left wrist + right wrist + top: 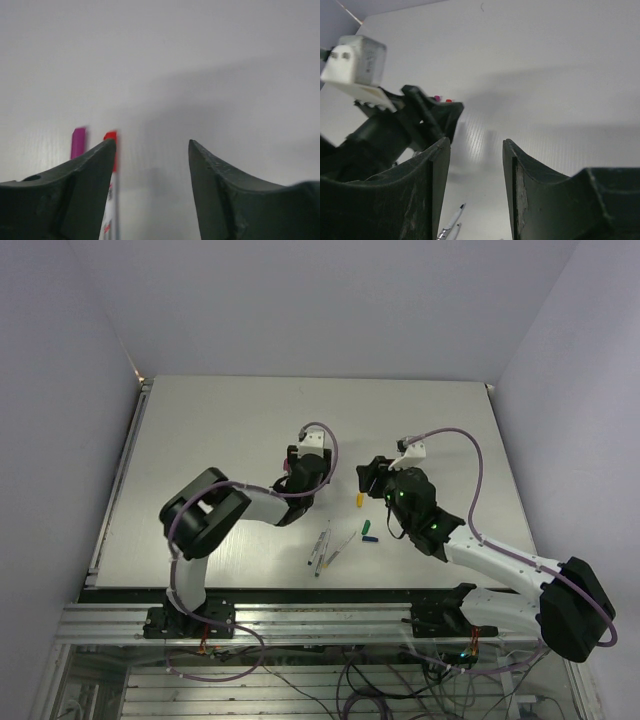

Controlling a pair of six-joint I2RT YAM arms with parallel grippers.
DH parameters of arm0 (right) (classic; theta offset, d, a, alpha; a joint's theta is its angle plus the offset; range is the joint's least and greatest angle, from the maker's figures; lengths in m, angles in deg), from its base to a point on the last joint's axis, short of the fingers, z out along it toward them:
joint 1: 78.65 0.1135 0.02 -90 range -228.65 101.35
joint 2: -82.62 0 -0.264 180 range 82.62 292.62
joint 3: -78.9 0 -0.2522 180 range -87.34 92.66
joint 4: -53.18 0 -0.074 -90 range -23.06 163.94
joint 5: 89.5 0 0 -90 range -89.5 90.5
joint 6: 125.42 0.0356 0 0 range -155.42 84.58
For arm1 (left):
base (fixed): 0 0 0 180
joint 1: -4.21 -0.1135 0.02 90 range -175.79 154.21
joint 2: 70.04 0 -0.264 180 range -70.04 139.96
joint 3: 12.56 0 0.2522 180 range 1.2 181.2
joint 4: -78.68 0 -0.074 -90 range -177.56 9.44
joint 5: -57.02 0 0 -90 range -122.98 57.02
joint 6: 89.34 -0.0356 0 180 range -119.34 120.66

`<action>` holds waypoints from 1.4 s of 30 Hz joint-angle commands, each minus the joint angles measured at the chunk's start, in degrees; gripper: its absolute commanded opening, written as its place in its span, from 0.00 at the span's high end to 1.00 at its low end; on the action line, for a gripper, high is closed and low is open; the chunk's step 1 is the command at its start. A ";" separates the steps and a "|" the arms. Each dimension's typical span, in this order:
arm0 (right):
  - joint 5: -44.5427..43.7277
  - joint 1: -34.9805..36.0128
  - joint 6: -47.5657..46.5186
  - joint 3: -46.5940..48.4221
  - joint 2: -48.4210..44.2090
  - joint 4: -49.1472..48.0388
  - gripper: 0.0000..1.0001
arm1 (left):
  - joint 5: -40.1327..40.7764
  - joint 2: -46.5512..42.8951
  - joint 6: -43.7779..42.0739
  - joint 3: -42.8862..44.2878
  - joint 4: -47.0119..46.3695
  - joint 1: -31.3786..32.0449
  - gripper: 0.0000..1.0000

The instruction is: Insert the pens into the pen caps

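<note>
My left gripper (298,468) hangs low over the table, open, with nothing between its fingers (95,170). Just outside its left finger lies a pen with a red cap (111,145) on its end, and a magenta-capped one (78,142) lies beside it. My right gripper (373,478) is open and empty too (475,142), close to a yellow cap (358,498). A green cap (366,529) and a blue cap (372,539) lie nearer the front. Several uncapped grey pens (322,543) lie together left of those caps; two of their tips (452,220) show in the right wrist view.
The left gripper and its white camera block (357,60) fill the left of the right wrist view, close to my right fingers. The pale table (220,440) is walled at the back and both sides. The arm bases stand on a metal rail (320,620) at the front.
</note>
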 commanded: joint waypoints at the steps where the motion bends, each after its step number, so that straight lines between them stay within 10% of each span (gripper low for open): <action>1: -2.22 0.00 -3.92 -0.69 0.60 -3.48 0.53 | 6.58 7.69 -4.80 5.02 -12.21 -0.35 0.26; 7: -3.50 -0.03 -7.69 -2.95 0.88 -9.92 0.53 | 2.29 11.68 -7.47 3.13 -31.19 -0.32 0.22; 20: -1.39 -0.05 -18.59 -6.79 8.47 -34.14 0.36 | -7.26 1.72 -7.92 0.36 -27.44 -0.36 0.23; 31: 0.49 -0.22 -24.58 0.11 33.31 -48.23 0.27 | 5.63 -18.70 -9.52 -10.41 -17.30 -0.34 0.22; 42: 0.37 -0.30 -30.87 9.91 49.03 -45.89 0.43 | 14.59 -30.06 -8.81 -15.01 -9.05 -1.25 0.22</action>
